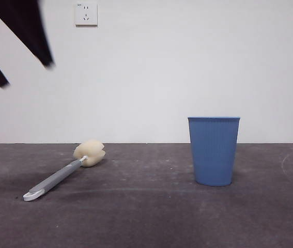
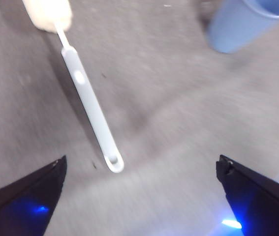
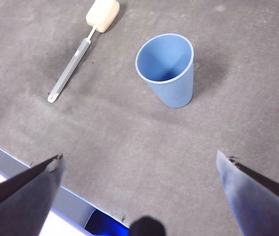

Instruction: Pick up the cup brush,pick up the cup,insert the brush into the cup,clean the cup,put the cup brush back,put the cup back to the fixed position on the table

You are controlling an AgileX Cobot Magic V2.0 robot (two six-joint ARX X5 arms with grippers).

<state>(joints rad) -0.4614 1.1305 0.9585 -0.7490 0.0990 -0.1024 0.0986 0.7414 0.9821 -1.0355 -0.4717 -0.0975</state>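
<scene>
In the front view the cup brush (image 1: 63,171) lies flat on the table (image 1: 146,217), nearest the camera at its white looped end (image 1: 33,195); the grey handle runs back and to the right to the cream-yellow sponge head (image 1: 89,152), which rests farther off. To the right and well apart from it, the blue ribbed cup (image 1: 214,150) stands upright on its base, mouth up and with nothing inside, as the right wrist view (image 3: 166,69) shows from above. Behind both rises a plain white wall with two sockets (image 1: 86,14) near its top. The left gripper (image 2: 139,196) hangs above the table with its jaws spread wide and nothing between them; the brush (image 2: 87,98) lies below it, looped end closest, untouched. In the front view it shows as two dark tips (image 1: 25,57) at the upper left. The right gripper (image 3: 139,196) waits high over the table, its jaws likewise apart and holding nothing, with cup and brush (image 3: 73,64) both clear of it.
</scene>
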